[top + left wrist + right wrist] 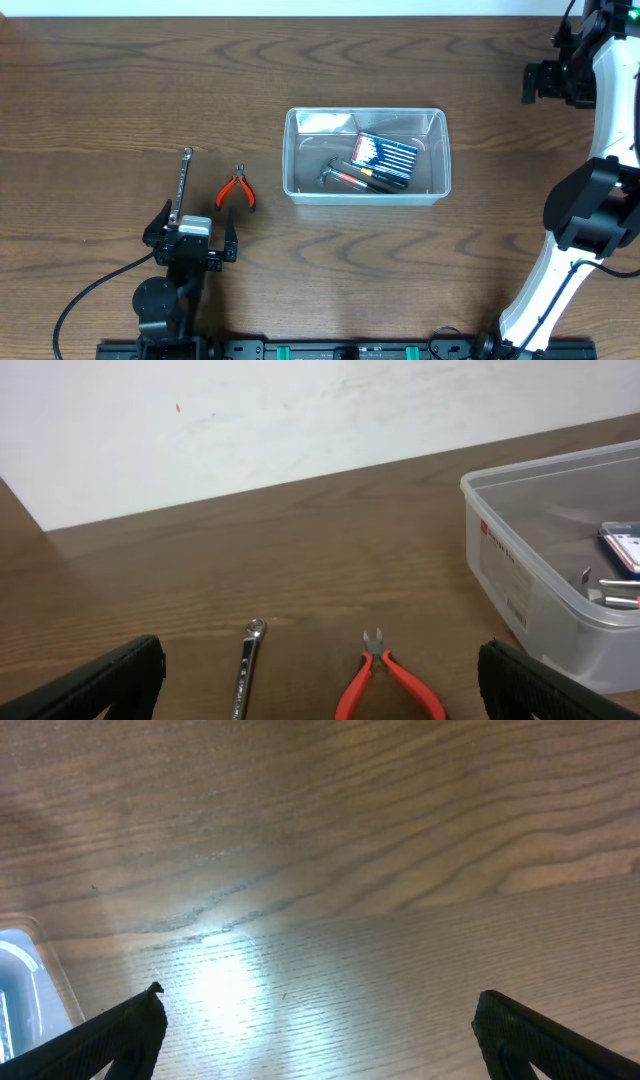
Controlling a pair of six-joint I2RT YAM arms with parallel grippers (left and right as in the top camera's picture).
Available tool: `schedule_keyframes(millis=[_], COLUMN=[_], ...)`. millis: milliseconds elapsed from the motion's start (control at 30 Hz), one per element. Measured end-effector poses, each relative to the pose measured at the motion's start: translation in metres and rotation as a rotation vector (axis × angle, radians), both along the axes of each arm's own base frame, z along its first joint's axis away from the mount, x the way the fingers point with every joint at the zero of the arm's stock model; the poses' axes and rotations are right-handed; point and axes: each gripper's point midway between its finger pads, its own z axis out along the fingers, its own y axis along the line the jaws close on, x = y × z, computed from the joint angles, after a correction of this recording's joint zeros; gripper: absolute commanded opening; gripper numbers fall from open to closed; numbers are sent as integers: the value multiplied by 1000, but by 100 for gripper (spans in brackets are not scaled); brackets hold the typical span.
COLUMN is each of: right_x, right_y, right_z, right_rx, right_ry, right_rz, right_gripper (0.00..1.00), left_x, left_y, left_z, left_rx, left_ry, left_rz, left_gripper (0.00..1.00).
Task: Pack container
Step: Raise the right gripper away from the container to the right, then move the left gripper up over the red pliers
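The clear plastic container (366, 190) sits mid-table. It holds a blue-and-white box (386, 151), a small hammer and a red-and-black tool. The container also shows at the right of the left wrist view (520, 570) and at the left edge of the right wrist view (25, 970). Red-handled pliers (237, 191) and a silver wrench (184, 180) lie on the table left of the container, also in the left wrist view: wrench, pliers. My left gripper (193, 236) is open and empty, just in front of both tools. My right gripper (320, 1040) is open and empty above bare table.
The right arm (590, 200) stands along the table's right side, its wrist at the far right corner. A white wall (250, 420) rises behind the table's far edge. A black cable (90, 290) trails at the front left.
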Motion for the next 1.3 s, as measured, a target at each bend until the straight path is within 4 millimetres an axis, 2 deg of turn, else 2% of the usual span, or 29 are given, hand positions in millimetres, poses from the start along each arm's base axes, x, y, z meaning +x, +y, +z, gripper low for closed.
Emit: schedule_keyframes(millis=[267,400,467,600,700,833,933,1033,1200,1300], right_x=[0,0,0,0,0,0,0,1,0,1], right_y=[0,0,0,0,0,0,0,0,0,0], right_z=[0,0,0,0,0,0,0,0,0,0], right_rx=[0,0,0,0,0,-1,0,-1,-1,-1], right_ry=[0,0,0,-1,-1,-2,-2,-3,-2,-2], right_rz=[0,0,0,0,0,0,0,0,0,0], right_gripper=[99,99,99,99,99,99,99,99,99,99], left_x=[-1,-7,-11,-12,-5,19,32,34,32,36], left_y=[-5,-9,-10,-11,-13,-19,-21,-17,-2,-1], left_z=[-1,-9,-4,33,64,110,123,116,93,80], left_rx=[-170,-245,-256,-258,-266,-279,-270,-255,-224,-225], left_ry=[21,133,184,266,338,365,391,505,797,948], left_rz=[-6,-5,-3,2,-4,-45,-65,-33,72,92], left_gripper=[98,98,98,98,98,98,98,98,98,98])
